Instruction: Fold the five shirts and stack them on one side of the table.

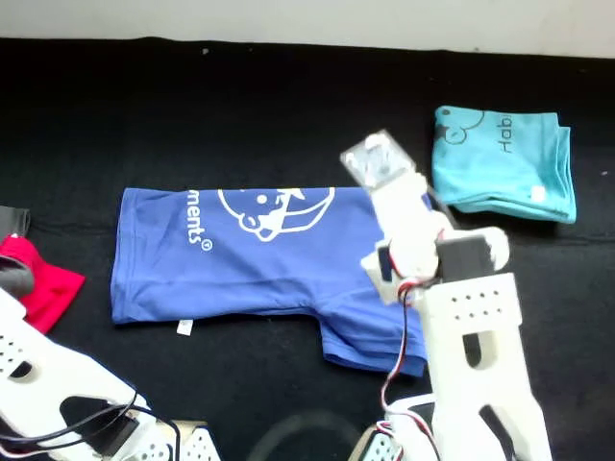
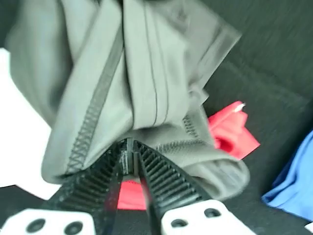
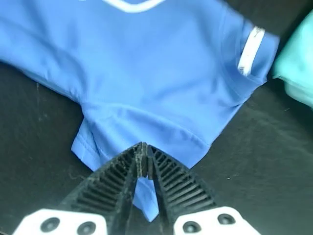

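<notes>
Black cloth covers the counter. From high up, the blue shirt lies flat in the middle with its white picture facing up. It is folded in half. The teal shirt is folded and sits by itself on the far right side, apart from the blue one. The red shirt is bunched up at the left edge. A bit of the grey shirt shows just behind it. My right arm hangs over the right end of the blue shirt. My left arm is low in the near left corner.

From my left wrist, my left gripper is pinched tight on the grey shirt. The cloth hangs in big folds from my fingertips. Past it the red shirt lies on the black counter. An edge of the blue shirt shows off to one side.

From my right wrist, my right gripper has its two fingers pressed together. The tips sit at the hem of the blue shirt's short sleeve. I cannot tell if they touch the cloth. The shirt looks smooth and flat on the counter there. Its white neck label shows farther off, and the teal shirt is just past that.
</notes>
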Controlling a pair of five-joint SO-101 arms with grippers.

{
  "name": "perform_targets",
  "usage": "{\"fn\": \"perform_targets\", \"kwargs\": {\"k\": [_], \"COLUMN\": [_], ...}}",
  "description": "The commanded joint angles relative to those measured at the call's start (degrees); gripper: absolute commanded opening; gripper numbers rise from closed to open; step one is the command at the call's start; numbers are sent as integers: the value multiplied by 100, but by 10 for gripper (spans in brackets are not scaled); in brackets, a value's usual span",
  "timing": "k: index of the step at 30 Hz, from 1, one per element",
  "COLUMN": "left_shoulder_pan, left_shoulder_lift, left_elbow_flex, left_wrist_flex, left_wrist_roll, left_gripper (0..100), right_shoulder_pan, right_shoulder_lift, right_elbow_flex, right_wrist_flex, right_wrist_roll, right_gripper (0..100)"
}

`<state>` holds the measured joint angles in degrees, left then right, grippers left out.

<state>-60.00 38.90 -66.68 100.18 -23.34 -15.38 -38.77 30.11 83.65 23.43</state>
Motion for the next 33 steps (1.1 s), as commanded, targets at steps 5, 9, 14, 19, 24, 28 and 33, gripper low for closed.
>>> {"fn": "perform_targets", "kwargs": {"k": [5,9,14,19,24,28,33], "left_shoulder_pan": [787,1481,2440,3020,2826,2062,796], "left_shoulder_lift": [-936,-1965,-3284,-3952,-4242,-4251,-4242], "left_elbow_flex": [127,1402,3055,4523,5833,6659,7653], "left_wrist_flex": [167,158,149,-132,-1108,-2075,-3446], "left_wrist_roll": [193,431,475,668,624,229,-633], "left_gripper": [8,8,8,8,8,8,8], "right_shoulder_pan": [-57,-119,-505,-927,-1007,-989,-989], "right_shoulder_lift": [-655,-673,-673,-664,-664,-664,-664], "right_elbow_flex": [2018,2492,2677,2712,2712,2721,2809], "right_wrist_flex": [-1024,-1147,-1130,-1121,-1130,-1112,-1121], "right_wrist_roll": [396,756,941,941,941,941,941], "right_gripper": [9,9,9,9,9,9,9]}}
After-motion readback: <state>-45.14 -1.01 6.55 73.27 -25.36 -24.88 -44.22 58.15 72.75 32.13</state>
